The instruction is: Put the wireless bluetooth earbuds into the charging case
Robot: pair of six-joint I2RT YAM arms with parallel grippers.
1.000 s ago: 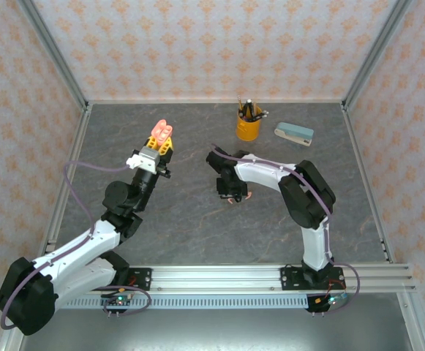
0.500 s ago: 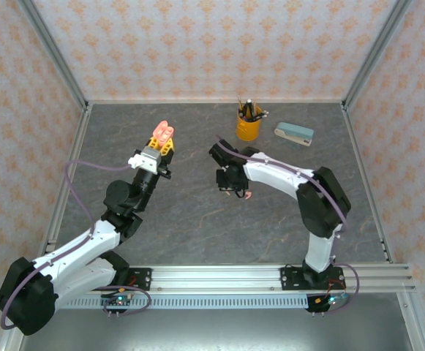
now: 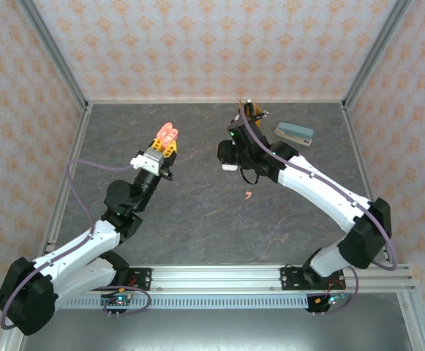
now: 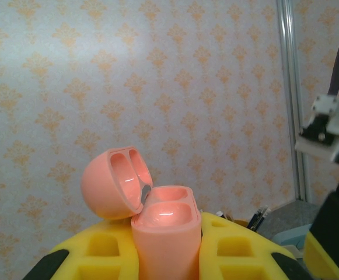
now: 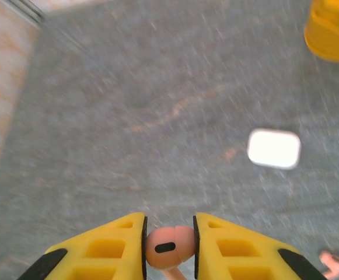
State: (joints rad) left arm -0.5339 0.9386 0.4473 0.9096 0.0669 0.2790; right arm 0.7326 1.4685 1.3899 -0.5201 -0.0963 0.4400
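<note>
We see the left pincer (image 4: 164, 236) raised off the tabletop (image 3: 197, 219), its chunky yellow fingers (image 4: 99, 251), moulded with square pockets, clenched on the pink charging case (image 4: 162, 221). The case is a glossy, rounded salmon shell standing upright. Its domed lid (image 4: 114, 182) is hinged back to the left, and we can look straight into two smooth hollow wells in the base and two more in the lid. From above, it sits at the tip of the left arm, over the back left part of the grey, stone-veined tabletop.

Now over to the right pincer (image 5: 169, 236). Its two yellow fingers (image 5: 108, 245) are grasping a salmon-pink earbud (image 5: 168, 245), a small smooth bulb with a dark oval slot facing the wrist camera and a thin stem running down out of frame. It is held clear above the tabletop. From the top camera we see the right arm stretched toward the back centre.

Beneath that pincer a white case (image 5: 274, 149) lies flat on the tabletop, a soft-cornered rectangle. It is too blurred for us to tell whether it is open. A second pink earbud (image 3: 248, 194), tiny and hooked, lies loose nearby on the bare surface. At the back stand a yellow cup (image 5: 332, 29) and a pale teal block (image 3: 294, 133).
</note>
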